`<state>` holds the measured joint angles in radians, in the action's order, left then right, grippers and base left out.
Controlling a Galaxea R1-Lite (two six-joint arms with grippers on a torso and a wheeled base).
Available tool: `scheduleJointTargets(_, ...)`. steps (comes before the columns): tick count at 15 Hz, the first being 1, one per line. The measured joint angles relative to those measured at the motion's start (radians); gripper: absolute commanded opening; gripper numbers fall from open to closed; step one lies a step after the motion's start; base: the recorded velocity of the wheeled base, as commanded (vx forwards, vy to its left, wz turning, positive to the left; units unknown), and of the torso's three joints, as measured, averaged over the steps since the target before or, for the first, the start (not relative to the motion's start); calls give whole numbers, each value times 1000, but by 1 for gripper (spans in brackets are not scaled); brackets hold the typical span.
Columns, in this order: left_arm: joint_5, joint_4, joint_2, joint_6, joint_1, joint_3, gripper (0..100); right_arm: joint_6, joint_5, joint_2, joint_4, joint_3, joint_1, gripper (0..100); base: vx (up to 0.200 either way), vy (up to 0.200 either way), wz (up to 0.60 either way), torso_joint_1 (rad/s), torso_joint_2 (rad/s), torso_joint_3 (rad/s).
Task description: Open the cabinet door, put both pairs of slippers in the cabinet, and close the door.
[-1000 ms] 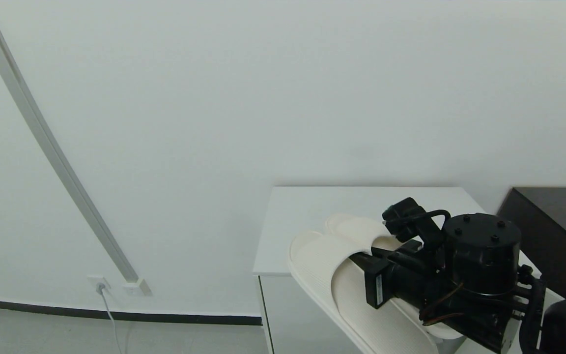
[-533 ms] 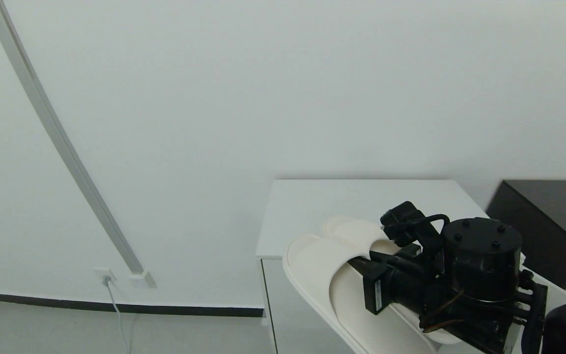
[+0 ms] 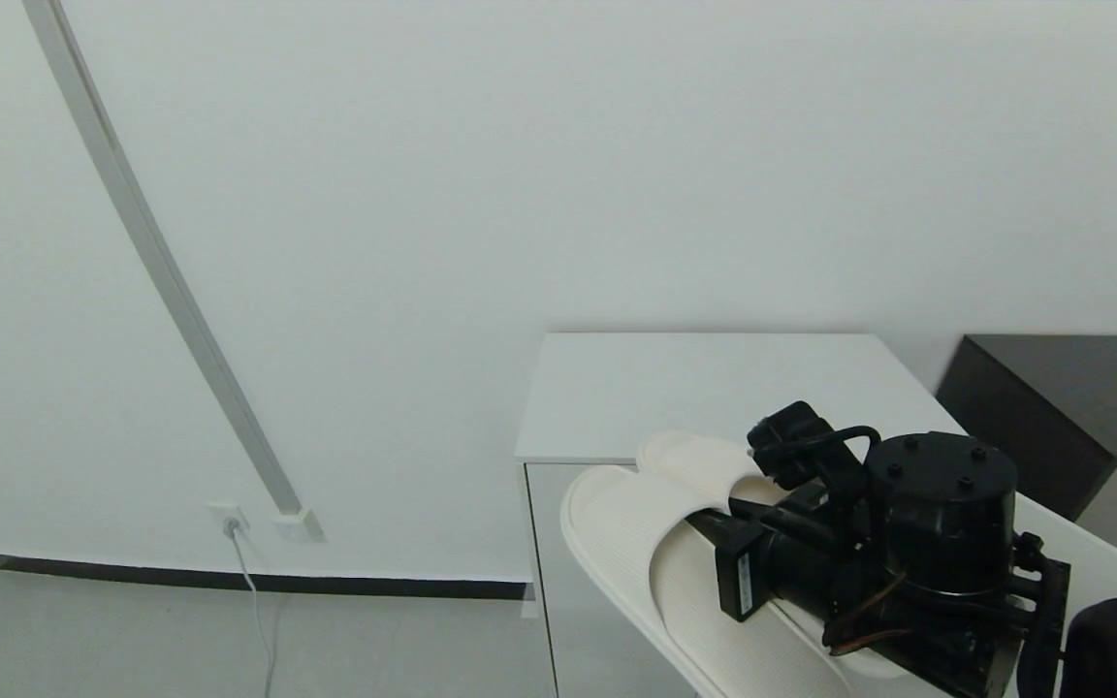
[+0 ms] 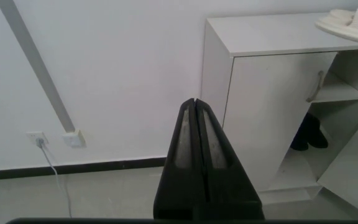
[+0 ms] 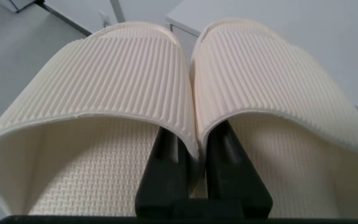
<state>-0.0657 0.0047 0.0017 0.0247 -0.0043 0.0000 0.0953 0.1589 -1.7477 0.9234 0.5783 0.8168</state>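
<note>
- Head camera has shifted: the cabinet (image 3: 694, 388) sits higher in view, and the held pair keeps its place.
- Right gripper (image 5: 194, 158) pinches both slippers (image 5: 129, 81) by their inner straps, near the cabinet's front edge.
- Left gripper (image 4: 195, 143) is closed and empty.
- Carrying step: the door looks open, so next the pair should be lowered onto a shelf (image 4: 334, 93).

— The slippers (image 5: 135, 93) look like soft cream foam: matt, ribbed straps and a pebbled insole.
— The cabinet (image 3: 704, 388), at four o'clock in the head view, has a smooth, matt white board top. The dark unit (image 3: 1082, 388) at three o'clock is matt too.
— The left gripper (image 4: 195, 109) looks like black plastic with a dull sheen. The floor (image 3: 132, 640) at eight o'clock is smooth grey, faintly glossy.
</note>
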Motion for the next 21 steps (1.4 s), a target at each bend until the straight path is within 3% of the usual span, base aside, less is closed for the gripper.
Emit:
scheduleJointTargets(8, 0, 0, 0, 0, 0, 0, 0, -3, -4, -11, 1, -7, 1, 0, 0, 0, 0, 0, 0, 0)
scheduleJointTargets(21, 0, 0, 0, -2, 0, 0, 0, -4, -4, -15, 1, -7, 2, 0, 0, -200, 0, 3, 1, 4)
